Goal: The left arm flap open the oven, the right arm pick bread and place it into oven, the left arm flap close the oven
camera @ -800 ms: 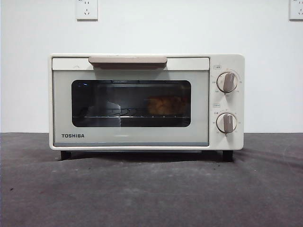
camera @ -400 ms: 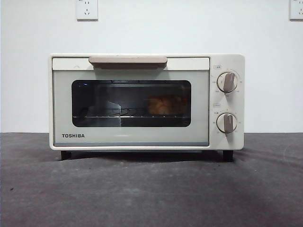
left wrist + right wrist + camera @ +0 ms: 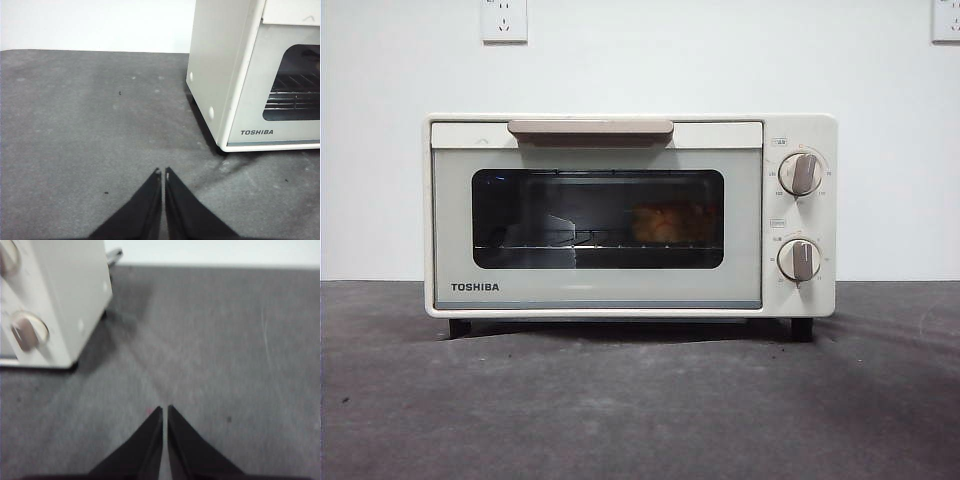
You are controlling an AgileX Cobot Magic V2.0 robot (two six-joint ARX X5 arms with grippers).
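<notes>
Grippers sat away from the oven at this moment, one off each side of it. Going from the left: the left gripper (image 3: 163,172) hung low over the dark mat (image 3: 640,400) with its jaws pressed together, holding nothing; the TOSHIBA toaster oven (image 3: 235,90) stood ahead of those jaws and off to one side, well apart from the tips, showing its side wall and the near end of the door. Across the front, the oven's door (image 3: 596,220) was shut flat under the beige bar handle (image 3: 590,127), and the bread (image 3: 670,222) lay on the wire rack (image 3: 560,240) behind the dark glass, toward the knob side of the window. Both knobs (image 3: 800,174) stood near upright. Farther right, the right gripper (image 3: 165,412) also had its jaws closed together over bare mat, empty, with the oven's knob end ahead of and beside the tips, clear of them.

Across the last second the front view hardly altered: door, loaf and knobs kept their places, and no arm showed there. Judged from that, the bread was in, the door was closed, and the task looked finished, with both arms drawn back.
</notes>
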